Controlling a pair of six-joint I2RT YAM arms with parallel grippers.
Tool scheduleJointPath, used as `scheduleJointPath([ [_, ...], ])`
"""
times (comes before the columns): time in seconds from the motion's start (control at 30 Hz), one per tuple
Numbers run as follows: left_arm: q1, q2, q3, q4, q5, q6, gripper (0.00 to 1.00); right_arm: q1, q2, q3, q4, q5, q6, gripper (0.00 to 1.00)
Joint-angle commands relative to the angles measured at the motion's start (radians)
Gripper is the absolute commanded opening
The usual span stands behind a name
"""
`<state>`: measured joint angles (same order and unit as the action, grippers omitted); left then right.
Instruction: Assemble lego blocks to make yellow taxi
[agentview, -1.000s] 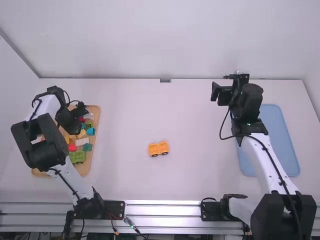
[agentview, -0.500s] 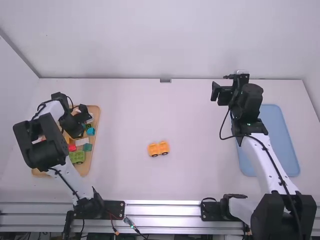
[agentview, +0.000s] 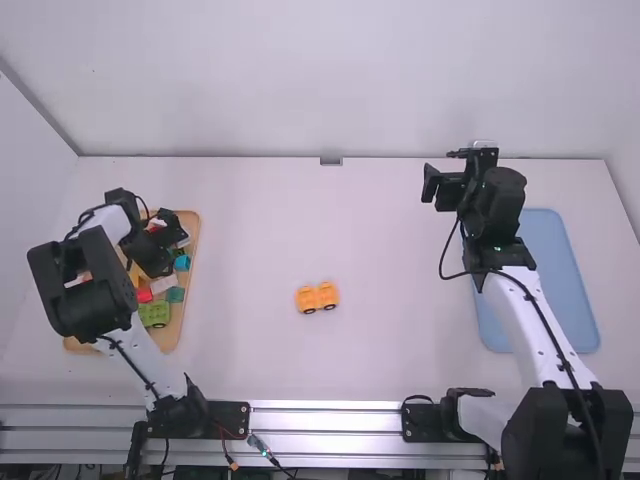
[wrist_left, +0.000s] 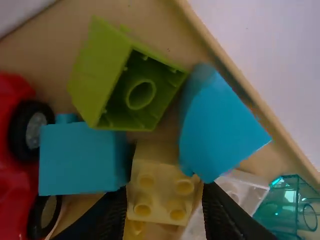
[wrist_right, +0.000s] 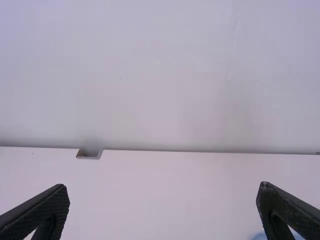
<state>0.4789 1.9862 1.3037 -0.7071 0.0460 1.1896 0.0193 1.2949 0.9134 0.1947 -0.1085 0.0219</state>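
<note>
Because the orange car base probably needs it, left gripper pinches yellow block; right gripper is spread.

White Walls Box In White Table Under Soft Light

From where I work, a plain white back wall rises behind a smooth white table, a thin dark line marking where they meet. At left, a grey seam slants down the corner to a pale side wall; another pale panel borders the table's right side. A small metal bracket sits at the far edge, near the middle, and my right wrist view catches it too. Silvery metal rails run along the near edge. The light falls soft and even, leaving faint shading on the back wall.
</note>
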Motion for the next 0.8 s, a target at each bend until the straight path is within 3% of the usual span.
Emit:
scheduleJointPath([
  [0.0, 0.005, 0.010, -0.019, 0.012, 0.018, 0.004, 0.42, 0.002, 0.007, 0.035, 0.001, 0.001, 0.005, 0.99],
  [0.27, -0.001, 0.010, -0.060, 0.066, 0.018, 0.005, 0.44, 0.002, 0.007, 0.035, 0.003, 0.000, 0.008, 0.99],
  [0.53, -0.001, 0.010, -0.063, 0.080, 0.019, 0.008, 0.39, 0.002, 0.007, 0.035, 0.003, -0.004, 0.008, 0.99],
  [0.67, -0.001, 0.010, -0.063, 0.090, 0.017, 0.005, 0.19, 0.002, 0.007, 0.035, 0.002, -0.004, 0.008, 0.99],
  [0.77, -0.002, 0.009, -0.052, 0.069, 0.019, 0.005, 0.15, 0.002, 0.007, 0.035, 0.003, -0.003, 0.008, 0.99],
])
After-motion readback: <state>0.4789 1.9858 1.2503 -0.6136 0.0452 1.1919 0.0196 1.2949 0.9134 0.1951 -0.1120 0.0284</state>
